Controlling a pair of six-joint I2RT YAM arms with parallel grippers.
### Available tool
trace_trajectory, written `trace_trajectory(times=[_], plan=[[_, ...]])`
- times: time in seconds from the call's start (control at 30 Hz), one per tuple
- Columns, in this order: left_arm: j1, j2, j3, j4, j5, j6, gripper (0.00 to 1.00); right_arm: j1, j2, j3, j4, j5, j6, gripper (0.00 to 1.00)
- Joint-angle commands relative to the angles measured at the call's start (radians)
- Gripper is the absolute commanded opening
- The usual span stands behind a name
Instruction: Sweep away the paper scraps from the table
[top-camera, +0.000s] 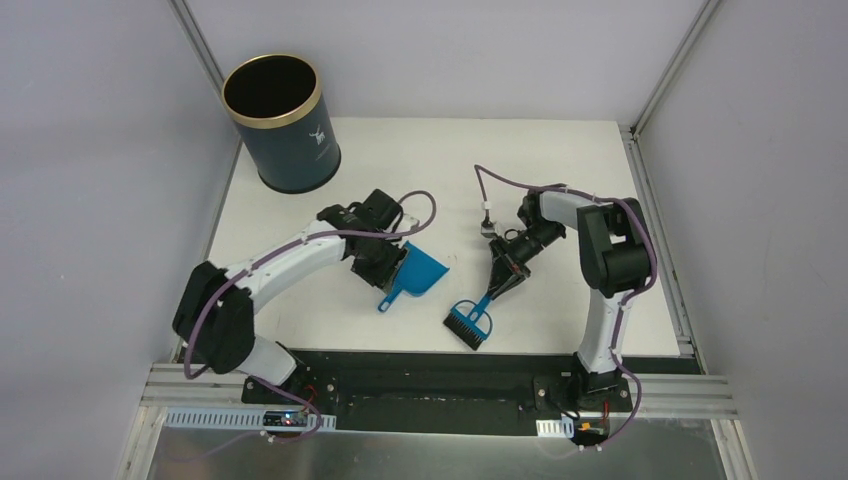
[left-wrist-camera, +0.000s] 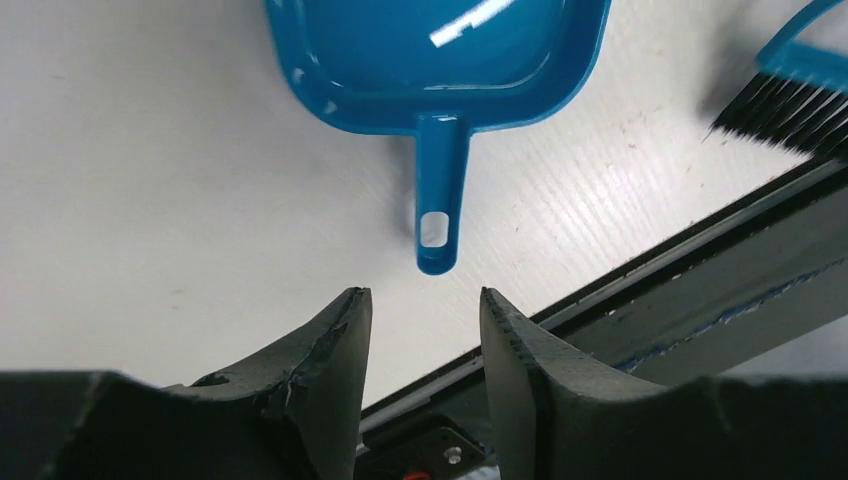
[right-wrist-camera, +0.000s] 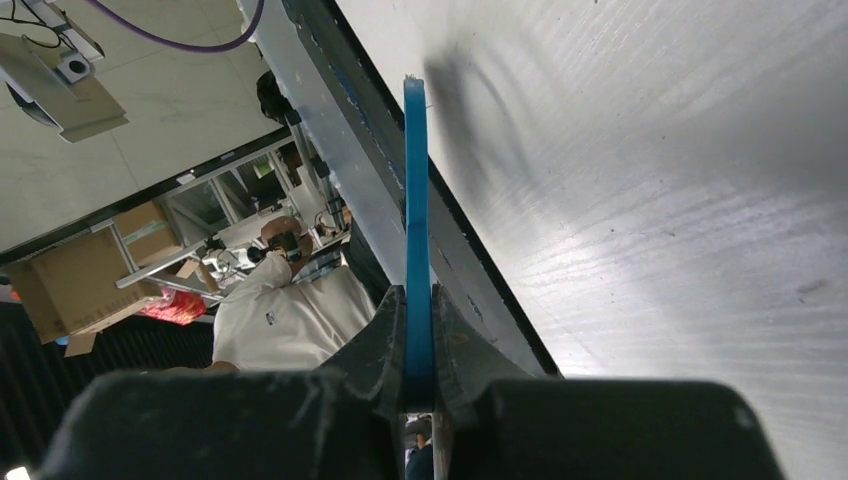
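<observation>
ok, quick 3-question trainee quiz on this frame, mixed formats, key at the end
1. True or false: the left gripper is shut on the handle of the dustpan.
2. What does the right gripper hold? A) the dustpan B) the brush C) nothing
3. Fill in: the bin stands at the far ____ corner of the table.
Key: 1 false: it is open, with the handle tip just ahead of its fingers. 2 B. 3 left.
</observation>
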Motion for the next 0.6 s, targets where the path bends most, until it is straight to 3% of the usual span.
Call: trace_trajectory(times=[0.0, 0.07, 0.3, 0.4, 0.57], plan=[[0.060, -0.160, -0.035, 0.102, -0.045, 0.011, 0.45, 0.012, 0.027, 0.044, -0.017, 0.013, 0.000, 0.00], [0.098, -0.181, -0.039, 0.115, -0.016, -0.001, 0.45, 0.012, 0.038, 0.040, 0.017, 0.068, 0.048, 0.02], [0.119, -0.165, -0.042, 0.112, -0.011, -0.004, 0.47, 0.012, 0.033, 0.026, 0.086, 0.160, 0.136, 0.26], [0.119, -0.149, -0.040, 0.107, -0.007, -0.005, 0.47, 0.010, 0.009, 0.019, 0.117, 0.217, 0.161, 0.32], [0.119, -0.132, -0.034, 0.095, 0.003, -0.003, 0.48, -0.015, -0.065, -0.021, 0.233, 0.430, 0.237, 0.46]])
